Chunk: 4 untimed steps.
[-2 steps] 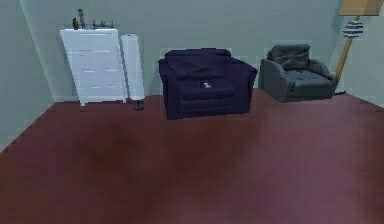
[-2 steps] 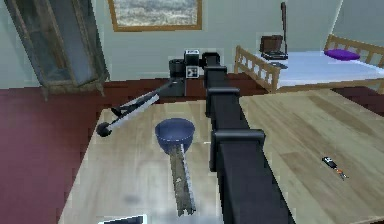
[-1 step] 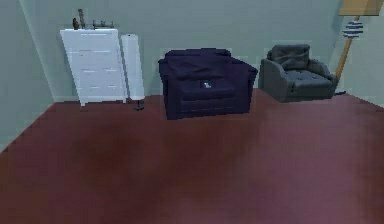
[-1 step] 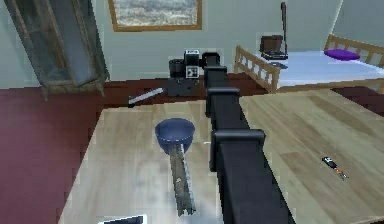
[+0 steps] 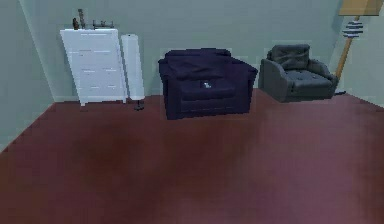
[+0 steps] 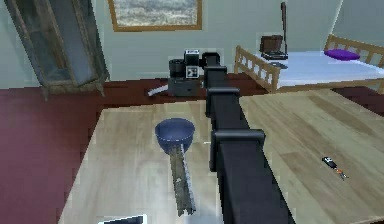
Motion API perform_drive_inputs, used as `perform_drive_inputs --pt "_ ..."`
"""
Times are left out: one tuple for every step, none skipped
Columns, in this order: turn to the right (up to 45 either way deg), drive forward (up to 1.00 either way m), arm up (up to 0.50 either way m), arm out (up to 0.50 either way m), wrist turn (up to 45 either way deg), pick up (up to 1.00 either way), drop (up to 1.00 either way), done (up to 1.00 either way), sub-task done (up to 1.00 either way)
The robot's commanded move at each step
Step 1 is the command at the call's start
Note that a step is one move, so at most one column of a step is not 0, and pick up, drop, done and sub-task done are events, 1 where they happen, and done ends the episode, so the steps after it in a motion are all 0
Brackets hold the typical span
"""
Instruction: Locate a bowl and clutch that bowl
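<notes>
where one blue bowl (image 6: 175, 133) rests on the tabletop (image 6: 120, 150), one long grey tool (image 6: 181, 182) lies just beside it; what the fingers (image 6: 178, 70) hold cannot be told.

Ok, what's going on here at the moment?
The Stretch stands at a wooden table, its arm reaching out across it. A blue bowl sits on the tabletop beside the arm, not yet picked up. The gripper shows farther out, near the table's far edge. Ahead of the robot are a dark blue armchair and a white dresser.
</notes>
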Motion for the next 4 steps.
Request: perform_drive_inputs --pt "0.0 0.0 -0.26 0.0 0.0 0.0 0.0 0.0 0.0" --pt "0.0 0.0 0.0 0.0 0.0 1.0 0.0 0.0 0.0" --pt "0.0 0.0 0.1 0.0 0.0 0.0 0.0 0.0 0.0" --pt "0.0 0.0 0.0 0.0 0.0 0.0 0.0 1.0 0.0"
